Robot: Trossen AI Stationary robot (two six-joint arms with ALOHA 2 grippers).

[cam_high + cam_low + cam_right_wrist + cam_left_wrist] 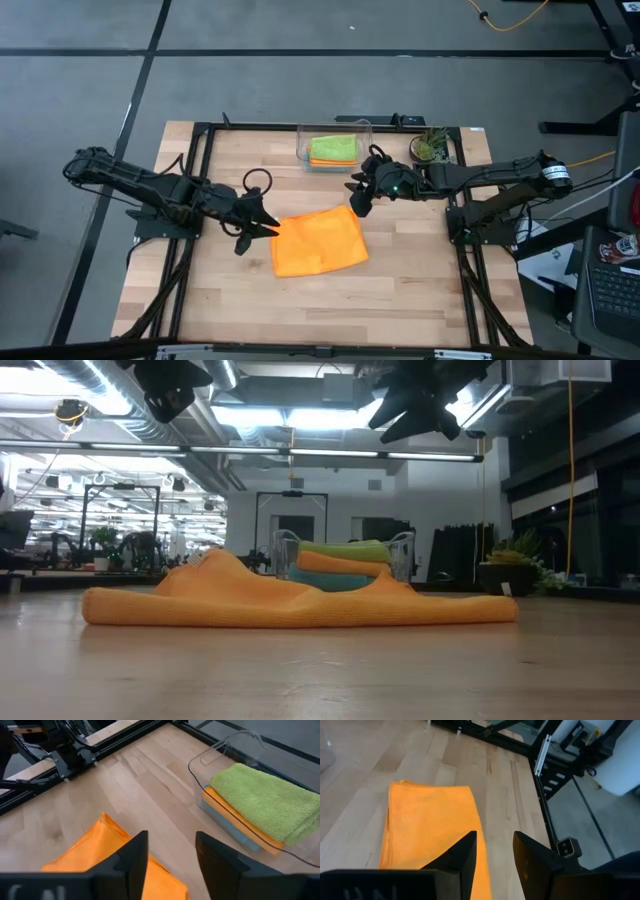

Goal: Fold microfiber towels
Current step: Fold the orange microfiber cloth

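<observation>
Three folded microfibre cloths, a lime green towel (265,800) over an orange one (235,817) over a teal blue one (227,827), are stacked in the clear plastic bin (335,150), so that part looks finished. The fourth, a soft matte orange towel (320,243), lies on the wooden table (400,300) just in front of the bin. It is doubled over into a rough rectangle, but the low view shows one end humped and wrinkled, so I judge that it needs another fold or a flattening before it goes to the bin.

The left gripper (263,228) hovers at the orange towel's left edge, fingers (460,860) apart and empty. The right gripper (357,200) hangs over the corner nearest the bin, its fingers (132,855) also parted, holding nothing.

The towel's front and right edges lie free, with bare wood all around. Behind it the bin stands near, and a small potted plant (431,147) stands beside the bin, so the open room lies away from the bin.
</observation>
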